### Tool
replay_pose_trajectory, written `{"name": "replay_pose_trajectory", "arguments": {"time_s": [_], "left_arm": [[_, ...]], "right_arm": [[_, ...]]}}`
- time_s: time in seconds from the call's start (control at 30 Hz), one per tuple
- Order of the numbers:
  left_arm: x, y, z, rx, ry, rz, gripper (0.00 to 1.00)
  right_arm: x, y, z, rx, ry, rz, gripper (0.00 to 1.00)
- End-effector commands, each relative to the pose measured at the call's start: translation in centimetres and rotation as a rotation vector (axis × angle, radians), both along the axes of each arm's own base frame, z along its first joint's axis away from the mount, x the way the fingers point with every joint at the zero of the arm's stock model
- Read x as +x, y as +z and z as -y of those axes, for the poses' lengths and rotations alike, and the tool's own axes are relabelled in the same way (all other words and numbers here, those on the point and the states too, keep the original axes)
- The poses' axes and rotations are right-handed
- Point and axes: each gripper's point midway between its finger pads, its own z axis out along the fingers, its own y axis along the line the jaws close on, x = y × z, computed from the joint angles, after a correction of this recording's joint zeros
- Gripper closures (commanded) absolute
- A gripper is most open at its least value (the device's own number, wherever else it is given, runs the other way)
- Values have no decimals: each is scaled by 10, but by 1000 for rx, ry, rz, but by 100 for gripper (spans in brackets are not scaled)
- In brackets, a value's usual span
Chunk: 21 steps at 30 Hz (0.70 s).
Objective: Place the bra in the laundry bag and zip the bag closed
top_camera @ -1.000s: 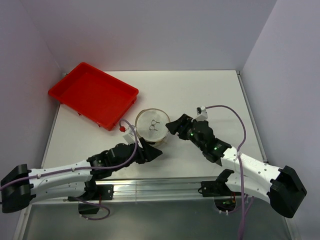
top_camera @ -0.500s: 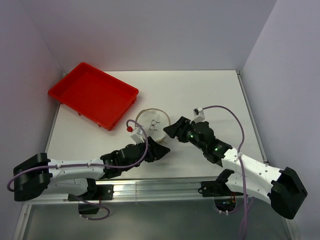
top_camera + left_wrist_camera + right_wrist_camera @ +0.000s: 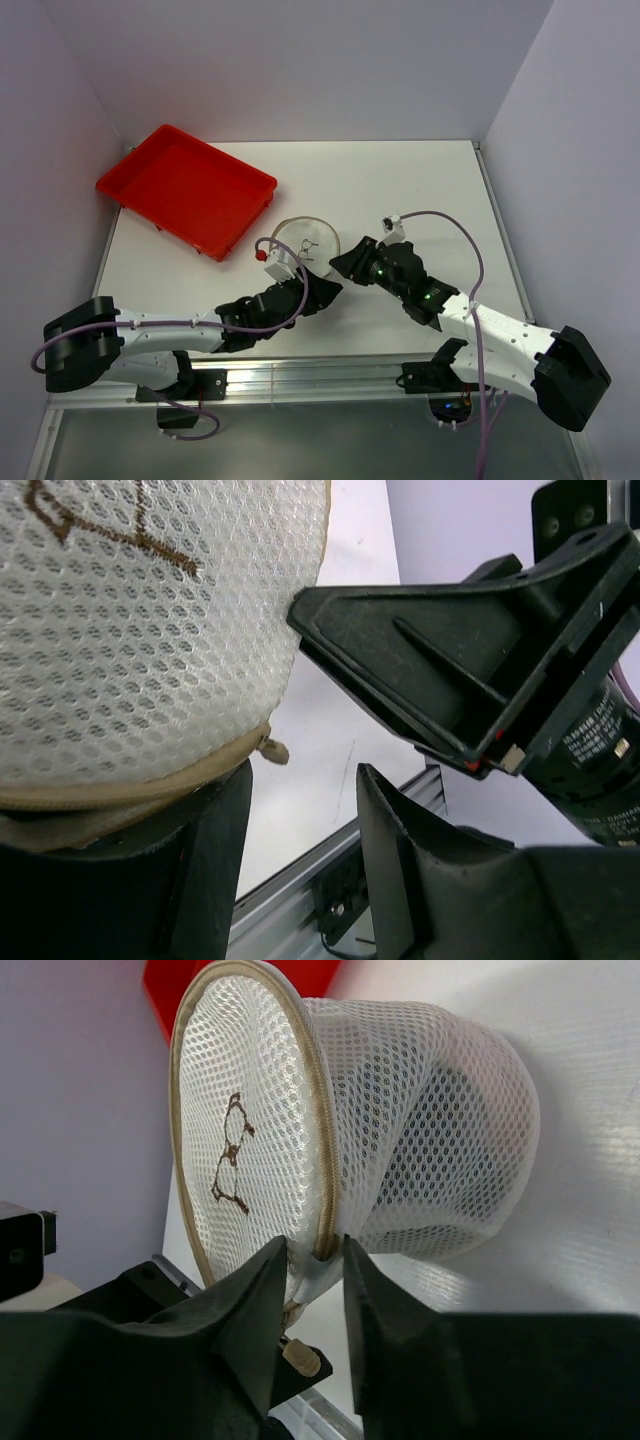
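The laundry bag (image 3: 305, 243), round white mesh with a tan zip rim and a bra outline, stands mid-table, tilted on its side in the right wrist view (image 3: 300, 1110). A dark shape (image 3: 455, 1110) shows through its mesh; the bra is not otherwise visible. My right gripper (image 3: 343, 263) is closing on the bag's rim fabric at the zip (image 3: 318, 1255). My left gripper (image 3: 328, 290) is open and empty at the bag's near edge (image 3: 300, 820). The tan zip pull (image 3: 272, 750) hangs just above its left finger (image 3: 215, 860), also seen in the right wrist view (image 3: 305, 1358).
A red plastic tray (image 3: 185, 190) sits at the back left of the white table, apart from the bag. The two grippers are close together at the bag's near right side. The table's metal front rail (image 3: 300, 900) lies just below the left gripper.
My left gripper has moved right along the bag's near side, ending close to the right gripper. The right gripper has shifted only slightly left, still on the bag.
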Motion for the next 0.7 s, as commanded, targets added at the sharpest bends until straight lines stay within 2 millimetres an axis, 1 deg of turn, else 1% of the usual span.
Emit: {"name": "replay_pose_trajectory", "arguments": {"time_s": [0.0,0.07,0.1,0.13,0.2,0.27,0.33,0.4,0.43,0.47,0.5,0.53,0.57,0.6,0.67], "left_arm": [[10,16,6,-38,62,12,49],[11,14,7,-31,67,9,51],[14,17,8,-28,79,17,53],[14,13,6,-5,87,15,55],[17,16,4,2,108,22,60],[18,13,1,11,119,16,67],[18,12,-2,13,132,14,68],[18,9,-3,21,137,8,73],[17,8,-3,21,134,4,77],[17,5,-2,29,133,1,85],[16,5,-2,33,130,0,88],[15,4,-2,34,130,-2,94],[14,4,-2,40,129,-3,98],[13,4,-3,42,127,-4,100],[10,6,-5,43,122,-1,100]], "right_arm": [[1,10,-3,33,8,37,67],[0,8,-2,32,5,37,71],[1,8,-1,29,-1,39,73],[0,10,-1,33,1,44,74],[-1,9,1,29,-3,48,77],[-1,9,2,29,-5,54,78],[-2,9,3,30,-5,59,82],[-2,9,4,30,-4,61,85],[-2,8,4,28,-4,60,87],[-3,7,4,28,-4,60,89],[-2,7,4,27,-5,61,92],[-2,7,4,27,-4,61,93],[-2,8,3,27,-3,65,97],[-1,9,3,26,-2,68,99],[2,12,3,12,-7,81,100]]}}
